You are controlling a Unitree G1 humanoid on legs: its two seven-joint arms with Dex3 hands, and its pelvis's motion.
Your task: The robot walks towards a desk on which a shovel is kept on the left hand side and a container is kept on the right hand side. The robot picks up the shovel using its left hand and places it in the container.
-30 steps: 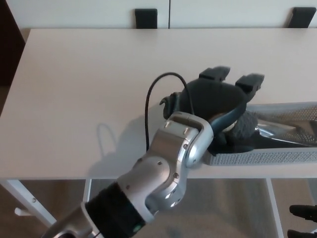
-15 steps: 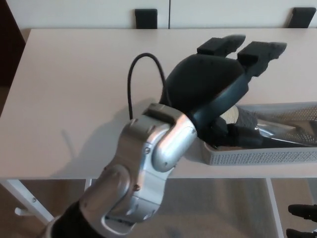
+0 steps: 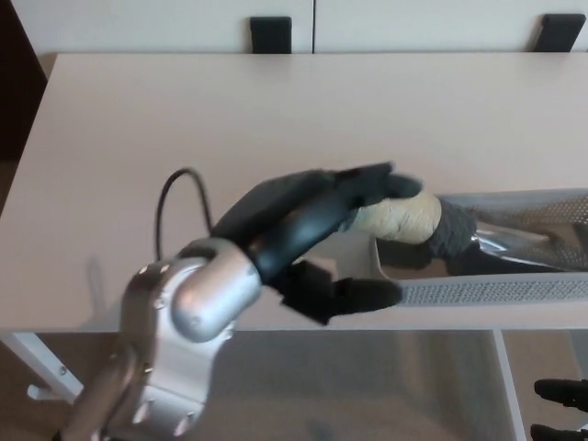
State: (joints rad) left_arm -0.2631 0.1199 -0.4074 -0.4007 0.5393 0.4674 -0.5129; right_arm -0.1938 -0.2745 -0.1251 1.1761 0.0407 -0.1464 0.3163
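The shovel (image 3: 432,223) lies in the white mesh container (image 3: 514,289) at the desk's right front, its tan handle sticking out over the container's left end and its metal blade (image 3: 519,246) inside. My left hand (image 3: 308,234) is raised just left of the handle, open, fingers spread and holding nothing. One fingertip overlaps the handle's end in the picture. A part of my right hand (image 3: 560,409) shows low at the bottom right, below the desk edge.
The pale desk (image 3: 184,138) stretches bare behind and left of the hand. Two dark blocks stand at the far edge. White desk legs (image 3: 46,377) and the floor show below the front edge.
My left hand has let go of the shovel and pulled back left and toward me, away from the container. The shovel's handle, hidden before, now shows resting in the container.
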